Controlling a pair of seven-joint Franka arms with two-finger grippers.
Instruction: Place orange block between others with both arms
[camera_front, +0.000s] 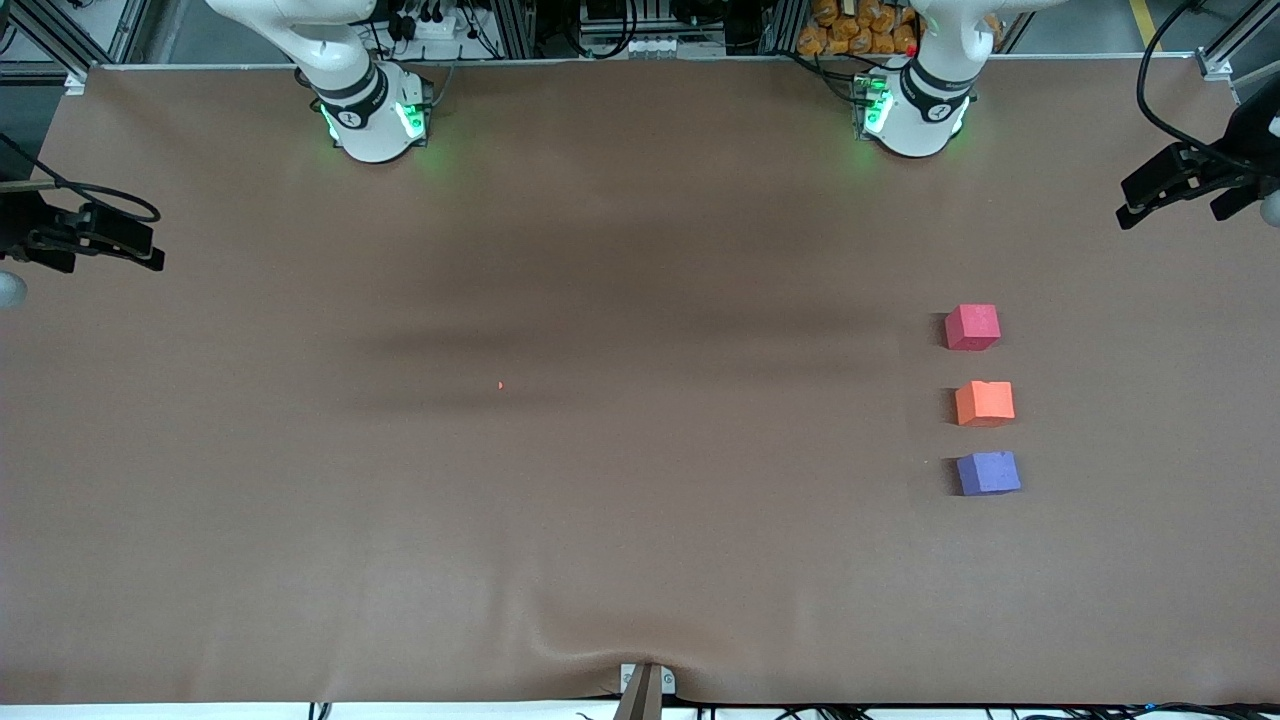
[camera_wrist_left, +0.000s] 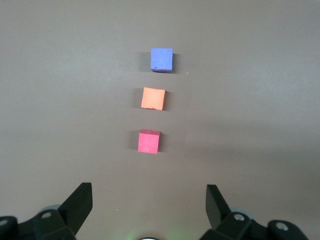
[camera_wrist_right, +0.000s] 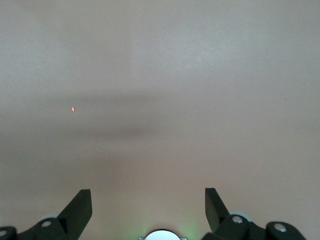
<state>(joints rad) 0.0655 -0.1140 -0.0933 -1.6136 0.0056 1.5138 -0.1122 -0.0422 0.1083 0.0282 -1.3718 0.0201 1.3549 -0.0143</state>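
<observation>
Three foam cubes stand in a row toward the left arm's end of the table. The orange block (camera_front: 984, 403) (camera_wrist_left: 153, 98) sits between the red-pink cube (camera_front: 972, 327) (camera_wrist_left: 149, 141), farther from the front camera, and the purple cube (camera_front: 988, 473) (camera_wrist_left: 161, 59), nearer to it. Small gaps separate them. My left gripper (camera_wrist_left: 149, 197) hangs open high over the table near its base, the cubes in its view, nothing between its fingers. My right gripper (camera_wrist_right: 148, 197) is open and empty over bare table. Both hands are at the side edges of the front view, the left at the far right, the right at the far left.
A brown cloth (camera_front: 600, 520) covers the table. A tiny red speck (camera_front: 501, 385) (camera_wrist_right: 73, 108) lies near the middle. My black grippers (camera_front: 85, 240) (camera_front: 1190, 180) reach in at both ends. A clamp (camera_front: 645, 685) holds the cloth at the near edge.
</observation>
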